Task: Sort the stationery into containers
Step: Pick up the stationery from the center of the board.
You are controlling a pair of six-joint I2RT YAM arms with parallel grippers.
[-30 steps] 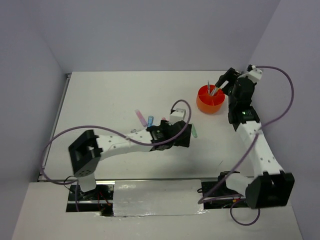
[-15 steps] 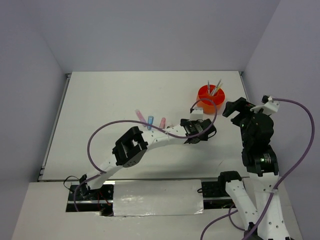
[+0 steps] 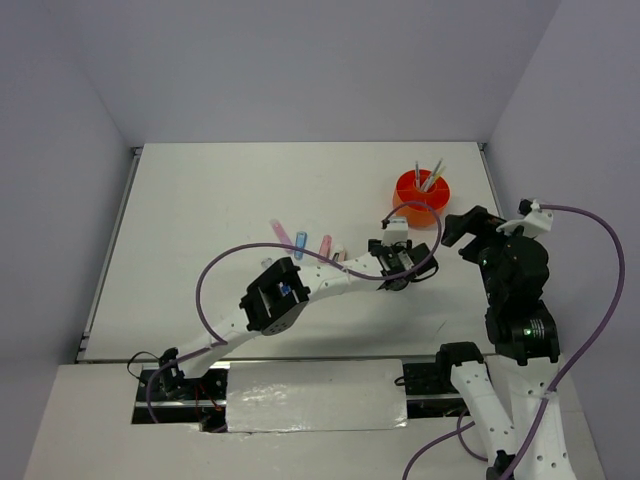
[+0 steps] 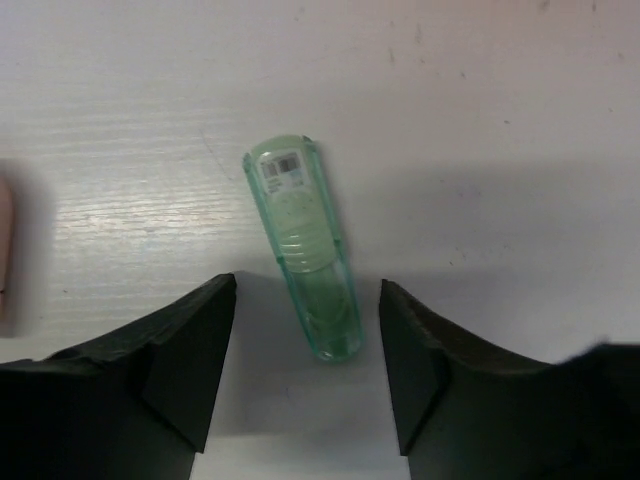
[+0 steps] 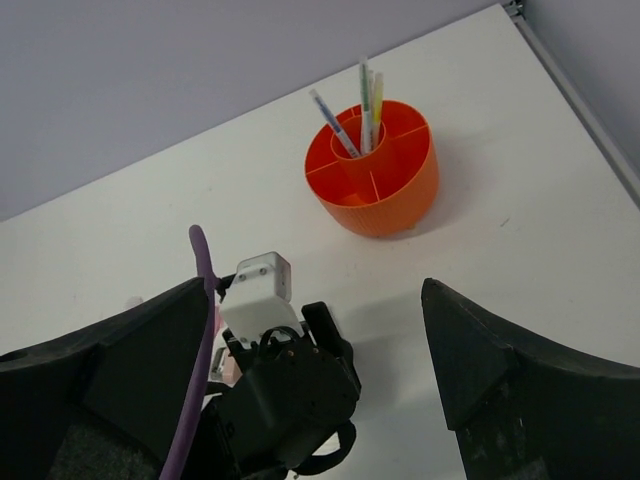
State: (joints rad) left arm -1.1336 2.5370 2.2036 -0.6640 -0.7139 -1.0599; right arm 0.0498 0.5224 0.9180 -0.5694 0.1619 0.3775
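Note:
A pale green stick (image 4: 302,250) lies flat on the white table. My left gripper (image 4: 305,292) is open above it, and the stick's near end lies between the two fingers without touching them. In the top view the left gripper (image 3: 398,270) hides this stick. The round orange organiser (image 3: 422,198) stands at the far right with thin grey and yellow pens (image 3: 430,178) upright in its central ring. It also shows in the right wrist view (image 5: 375,175). My right gripper (image 3: 463,225) is open and empty, raised to the near right of the organiser.
A pink stick (image 3: 278,232), a blue stick (image 3: 299,241) and another pink stick (image 3: 325,245) lie left of the left gripper. The left arm's wrist (image 5: 285,395) sits below the right gripper (image 5: 310,290). Purple cables loop over both arms.
The right arm has pulled back from the organiser toward the near right. The left arm has reached right, and its open gripper now hangs over the green stick.

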